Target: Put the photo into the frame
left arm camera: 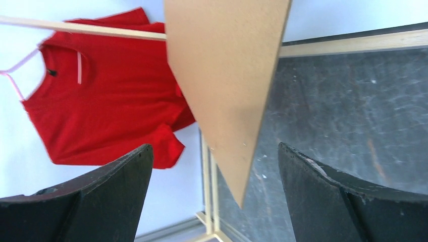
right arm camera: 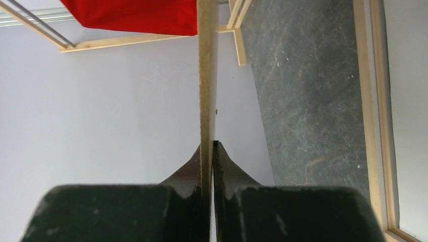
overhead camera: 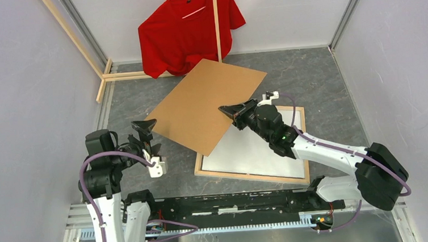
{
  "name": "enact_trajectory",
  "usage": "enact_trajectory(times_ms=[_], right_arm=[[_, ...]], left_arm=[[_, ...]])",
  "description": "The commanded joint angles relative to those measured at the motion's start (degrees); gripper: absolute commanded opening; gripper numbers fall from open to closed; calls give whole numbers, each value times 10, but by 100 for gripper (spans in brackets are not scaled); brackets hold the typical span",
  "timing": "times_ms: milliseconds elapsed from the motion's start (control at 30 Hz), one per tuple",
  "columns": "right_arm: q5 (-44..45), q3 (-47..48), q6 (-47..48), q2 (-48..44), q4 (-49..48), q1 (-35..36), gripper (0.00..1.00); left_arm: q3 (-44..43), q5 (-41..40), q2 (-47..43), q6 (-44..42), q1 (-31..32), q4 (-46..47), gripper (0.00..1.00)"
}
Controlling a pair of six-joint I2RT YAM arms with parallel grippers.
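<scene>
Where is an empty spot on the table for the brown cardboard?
Bare table lies at the back right, between the cardboard, the frame and the right wall, and on the left, between the rack's base and the left gripper. The middle is crowded.

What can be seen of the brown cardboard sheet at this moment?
The brown cardboard sheet is a plain, thin, stiff-looking rectangle with no marks on the face shown. The right gripper is shut on its right edge, and the right wrist view shows it edge-on between the fingers. It looks raised and tilted. Seen from above, its near edge overlaps the far left corner of the frame; whether they touch cannot be told. Its left corner points between the fingers of the open left gripper without touching them.
</scene>
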State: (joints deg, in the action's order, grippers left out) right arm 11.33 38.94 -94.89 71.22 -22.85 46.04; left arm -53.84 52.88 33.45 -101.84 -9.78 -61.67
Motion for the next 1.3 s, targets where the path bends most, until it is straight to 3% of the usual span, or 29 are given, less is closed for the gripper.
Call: enact_trajectory(times_ms=[0,233,500,833,933,1000,1167,1267], right_arm=[[7,45,-42,11,-78,10,8],[18,60,-59,29,-87,20,6],[17,75,-59,41,-89,29,4],[3,110,-48,73,-89,78,11],[-14,120,-25,75,-76,81,21],[-36,115,7,72,-87,79,34],[-111,77,134,28,-90,52,73],[-184,65,267,-29,-45,9,94]], left_arm=[[26,56,-7,-68,0,80,98],[38,25,14,-190,0,28,95],[42,36,25,-232,-1,28,94],[81,60,19,-115,1,250,58],[75,58,22,-94,1,272,28],[74,60,18,-43,0,308,4],[60,52,14,72,0,368,2],[37,43,21,155,1,385,2]])
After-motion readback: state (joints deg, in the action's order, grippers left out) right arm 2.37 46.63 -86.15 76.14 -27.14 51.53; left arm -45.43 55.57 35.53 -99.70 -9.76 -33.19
